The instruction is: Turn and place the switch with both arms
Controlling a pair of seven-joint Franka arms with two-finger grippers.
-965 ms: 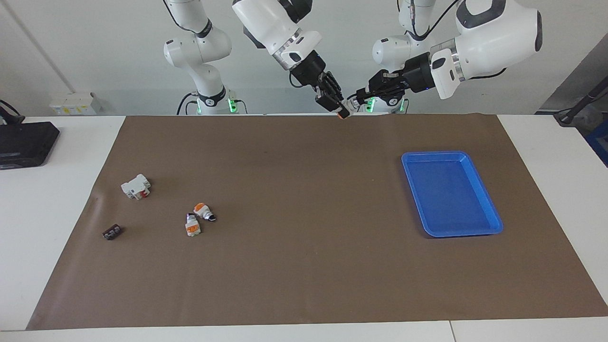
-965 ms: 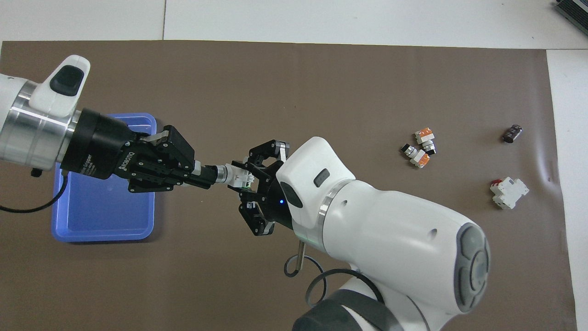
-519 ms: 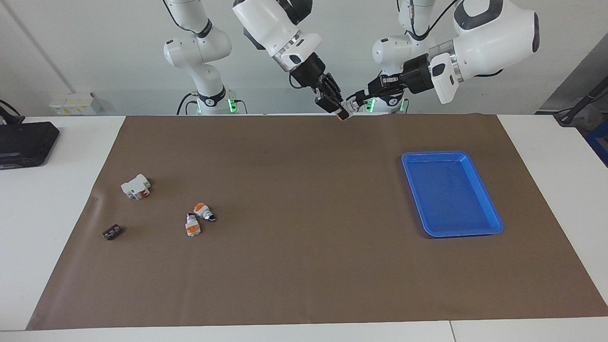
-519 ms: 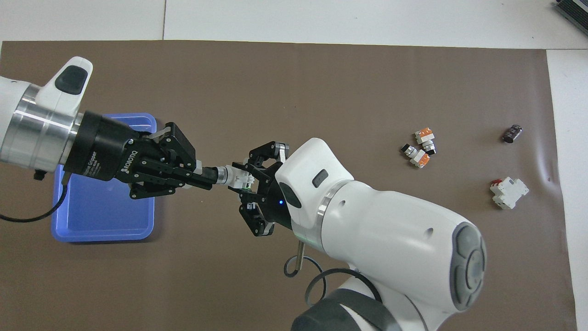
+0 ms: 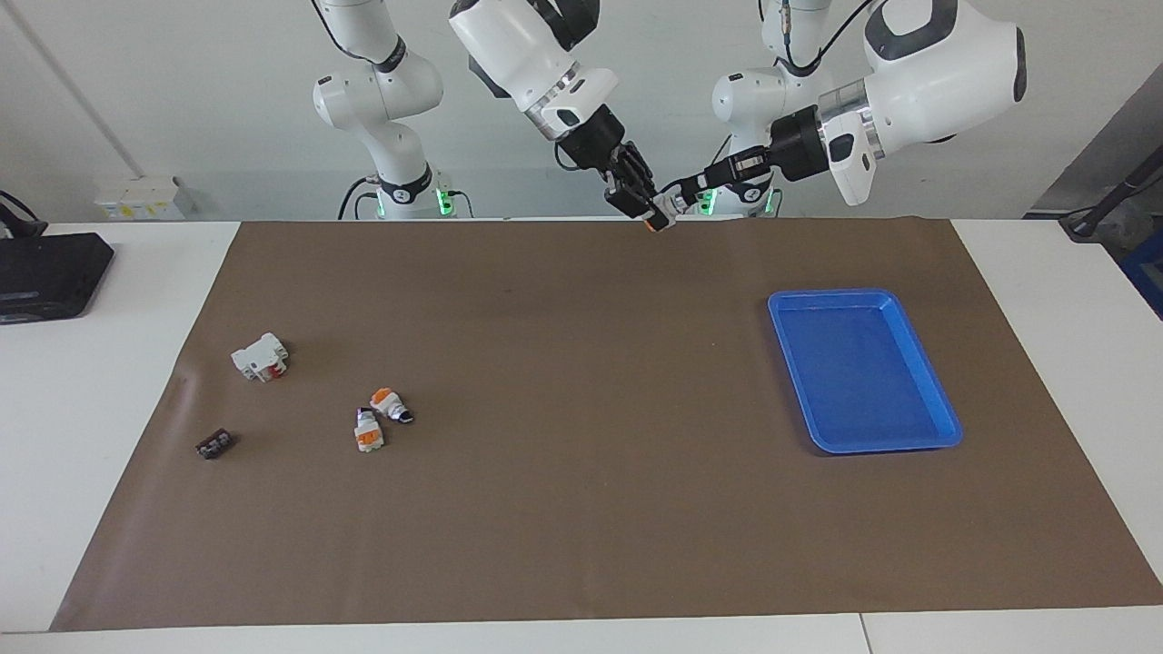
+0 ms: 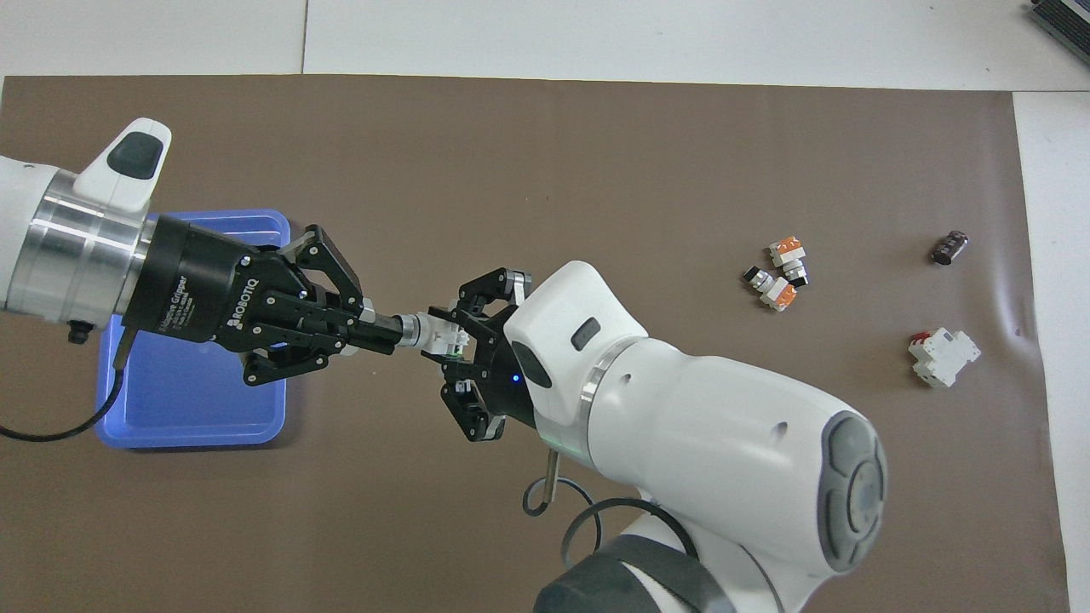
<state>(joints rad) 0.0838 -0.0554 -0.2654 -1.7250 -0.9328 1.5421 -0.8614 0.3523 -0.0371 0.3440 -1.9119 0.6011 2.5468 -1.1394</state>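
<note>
One switch, a white body with an orange block and a black knob end, hangs in the air between both grippers, over the middle part of the brown mat. The left gripper is shut on its black knob end. On its white body the right gripper is shut. Two more switches lie together on the mat toward the right arm's end.
A blue tray sits empty toward the left arm's end. A white block with a red part and a small dark piece lie near the two switches. A black device rests off the mat.
The left gripper has turned about its own axis while gripping the knob end, and its wrist has sunk slightly. The right gripper and the switch stay almost in place.
</note>
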